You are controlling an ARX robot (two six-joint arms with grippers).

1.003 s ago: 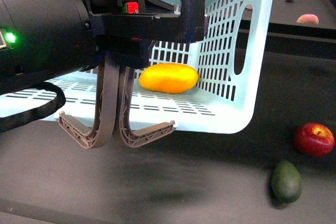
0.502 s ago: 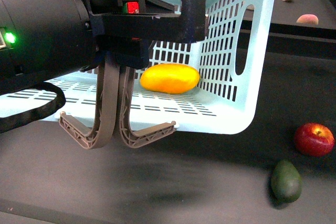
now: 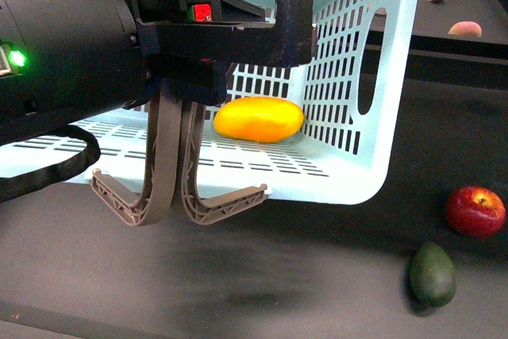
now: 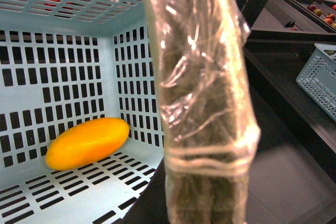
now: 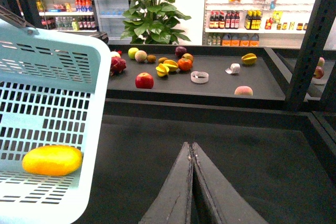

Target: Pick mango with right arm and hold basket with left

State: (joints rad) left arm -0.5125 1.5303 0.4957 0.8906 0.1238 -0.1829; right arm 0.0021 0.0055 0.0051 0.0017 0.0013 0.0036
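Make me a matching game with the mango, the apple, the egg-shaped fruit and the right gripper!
Things:
1. mango
2. apple
3. egg-shaped fruit
4. right gripper

Colour, place or state:
A. red
B. shut, empty
C. inside the basket
D. dark green

Pairs: 1-C, 2-A, 3-D, 4-B

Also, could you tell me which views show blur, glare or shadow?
Left wrist view: a film-wrapped shape near the lens is blurred, with glare; the mango is fairly sharp. Front view: soft shadow under the basket. Right wrist view: sharp, evenly lit.
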